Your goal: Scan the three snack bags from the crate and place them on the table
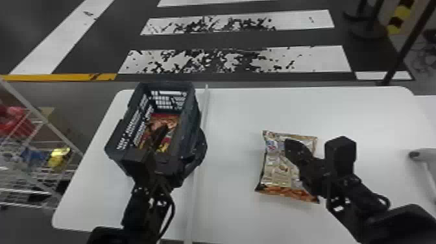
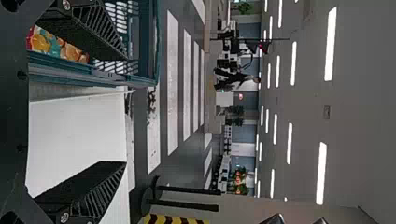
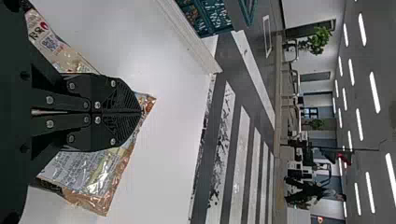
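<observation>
Ribbed right tool (image 1: 288, 143) over glossy, crinkled bag (image 1: 275, 168)

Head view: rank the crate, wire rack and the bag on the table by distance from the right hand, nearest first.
1. Bag: right beneath the right hand, on the table's right side.
2. Crate: left of the bag, on the table.
3. Wire rack: far left, beyond the table's left edge.
</observation>
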Tool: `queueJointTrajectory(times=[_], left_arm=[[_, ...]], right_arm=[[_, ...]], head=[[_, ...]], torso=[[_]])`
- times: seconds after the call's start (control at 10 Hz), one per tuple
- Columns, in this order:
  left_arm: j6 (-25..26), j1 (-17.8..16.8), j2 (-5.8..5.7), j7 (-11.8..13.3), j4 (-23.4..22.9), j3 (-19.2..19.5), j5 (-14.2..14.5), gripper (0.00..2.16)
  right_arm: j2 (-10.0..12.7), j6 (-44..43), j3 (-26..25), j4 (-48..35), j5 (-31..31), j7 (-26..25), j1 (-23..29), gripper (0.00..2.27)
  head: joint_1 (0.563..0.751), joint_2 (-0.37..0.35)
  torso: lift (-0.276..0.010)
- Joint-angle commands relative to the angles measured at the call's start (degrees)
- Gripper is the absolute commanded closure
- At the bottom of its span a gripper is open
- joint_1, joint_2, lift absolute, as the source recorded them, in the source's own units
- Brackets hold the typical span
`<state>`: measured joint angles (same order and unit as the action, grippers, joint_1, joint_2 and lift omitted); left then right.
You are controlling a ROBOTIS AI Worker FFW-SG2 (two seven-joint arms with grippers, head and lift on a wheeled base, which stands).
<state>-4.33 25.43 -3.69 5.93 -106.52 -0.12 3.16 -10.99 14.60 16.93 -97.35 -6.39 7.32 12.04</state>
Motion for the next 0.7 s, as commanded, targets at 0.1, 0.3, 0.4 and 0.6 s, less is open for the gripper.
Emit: queueJointTrajectory(times=[0.1, 0.3, 0.4, 0.6], left_arm=[[0.2, -1.3, -0.27, 0.1, 1.0, -1.2, 0.0, 0.08], [0.6, -2.1, -0.53, 0.1, 1.5, -1.8, 0.1, 0.08], [0.6, -2.1, -0.53, 0.1, 1.5, -1.7, 0.2, 0.08], [0.6, -2.1, -0.53, 0.1, 1.6, -2.0, 0.2, 0.08]], right_arm=[[0.0, 0.5, 1.5, 8.3, 1.1, 0.0, -5.8, 2.13], [0.1, 0.3, 2.8, 15.8, 2.1, 0.0, -10.4, 2.13], [0.1, 0.3, 3.5, 19.0, 2.5, 0.1, -12.7, 2.13], [0.0, 0.3, 3.9, 20.4, 3.2, 0.2, -13.9, 2.13]], head=[[0.695, 0.151], [0.695, 0.123], [0.695, 0.113], [0.695, 0.104]], torso=[[-0.062], [-0.062], [-0.062], [-0.062]])
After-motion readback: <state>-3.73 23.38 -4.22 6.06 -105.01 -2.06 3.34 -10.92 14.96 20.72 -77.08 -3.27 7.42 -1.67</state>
